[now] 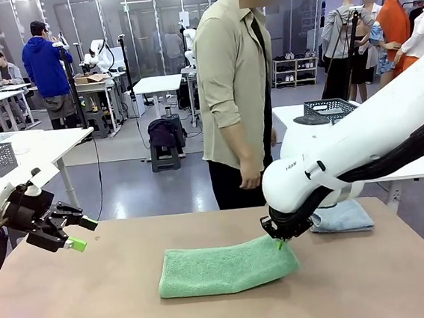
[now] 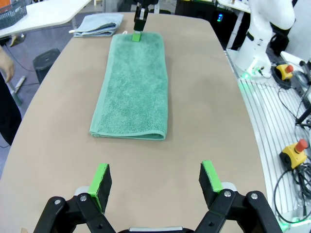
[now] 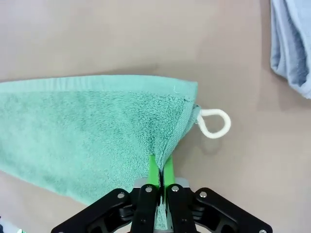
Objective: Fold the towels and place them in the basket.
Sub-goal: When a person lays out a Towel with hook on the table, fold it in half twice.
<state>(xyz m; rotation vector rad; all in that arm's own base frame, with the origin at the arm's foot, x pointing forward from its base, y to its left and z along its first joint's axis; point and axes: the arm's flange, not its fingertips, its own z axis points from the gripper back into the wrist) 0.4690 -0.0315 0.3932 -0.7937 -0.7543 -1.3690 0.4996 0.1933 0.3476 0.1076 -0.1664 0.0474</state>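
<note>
While the right gripper (image 3: 160, 172) pinches the near-right end of the mint green towel (image 1: 226, 266), its green pads pressed together on a ridge of terry, the relation the next fold turns on is the towel's long axis: in the front view it runs from about 9 o'clock to 3 o'clock across the table (image 1: 98, 305), with the held end at 3 o'clock lifted slightly and the free end at 9 o'clock lying flat. The left gripper (image 1: 75, 234) hangs well apart from that free end, up at about 10 o'clock from it, jaws spread wide and holding nothing. From the left wrist view the towel stretches straight away toward 12 o'clock, its nearest short edge between the spread fingers' (image 2: 100, 179) line of sight and the far end where the right gripper grips. So the right arm is on the cloth and the left arm is the nearer one to the free end; I judge a lengthwise fold would carry the held end over toward 9 o'clock.

The towel already looks doubled once along its length, a narrow thick strip with a rounded folded edge, its white loop (image 3: 214, 123) sticking out at the pinched corner. The pale grey-blue towel (image 1: 343, 216) lies folded at 2 o'clock from the green one, near the table's far-right edge. The basket (image 1: 331, 109) sits on another table beyond, at about 1 o'clock
</note>
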